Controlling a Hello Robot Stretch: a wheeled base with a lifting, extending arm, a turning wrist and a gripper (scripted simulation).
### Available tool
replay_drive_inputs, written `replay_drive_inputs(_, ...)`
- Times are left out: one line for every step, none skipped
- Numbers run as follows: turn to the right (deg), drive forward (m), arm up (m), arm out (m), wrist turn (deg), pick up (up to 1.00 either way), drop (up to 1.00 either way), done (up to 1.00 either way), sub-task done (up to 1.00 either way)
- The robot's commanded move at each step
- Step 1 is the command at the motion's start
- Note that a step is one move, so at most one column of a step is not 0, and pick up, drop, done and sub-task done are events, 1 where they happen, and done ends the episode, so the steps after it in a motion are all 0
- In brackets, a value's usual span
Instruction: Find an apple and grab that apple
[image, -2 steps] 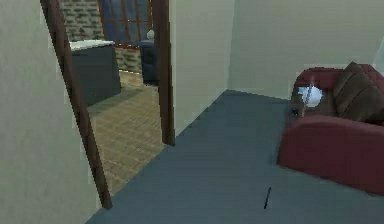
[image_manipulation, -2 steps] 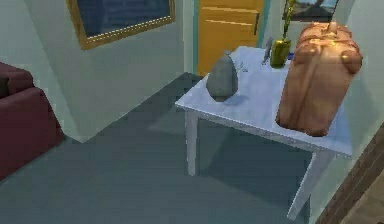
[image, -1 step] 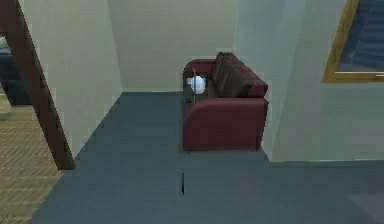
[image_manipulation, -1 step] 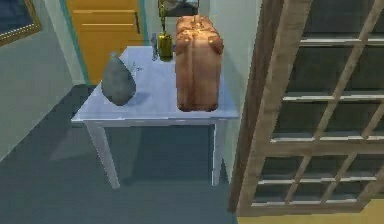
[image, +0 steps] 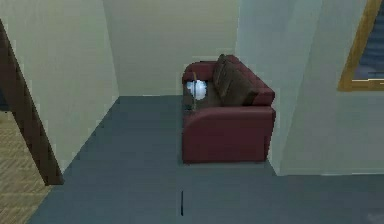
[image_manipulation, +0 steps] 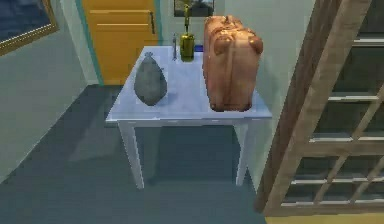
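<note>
Forward view: a dark red sofa (image: 228, 118) stands in the corner against cream walls on grey-blue floor. A small white-and-blue round object (image: 197, 91) rests at its left arm. A dark wooden door frame (image: 25, 105) runs down the left.

Arm side view: a pale table (image_manipulation: 185, 95) carries a grey vase (image_manipulation: 151, 80), a tall brown case (image_manipulation: 231, 60) and a small yellow-green bottle (image_manipulation: 187, 46). An orange door (image_manipulation: 122, 35) stands behind it.

The apple's place cannot be told, nor can the gripper's state.
</note>
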Motion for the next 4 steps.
replay_drive_inputs(-42.0, 0.0, 0.0, 0.0, 0.0, 0.0, 0.0, 0.0, 0.0)
replay_drive_inputs(-3.0, 0.0, 0.0, 0.0, 0.0, 0.0, 0.0, 0.0, 0.0)
replay_drive_inputs(0.0, 1.0, 0.0, 0.0, 0.0, 0.0, 0.0, 0.0, 0.0)
replay_drive_inputs(3.0, 0.0, 0.0, 0.0, 0.0, 0.0, 0.0, 0.0, 0.0)
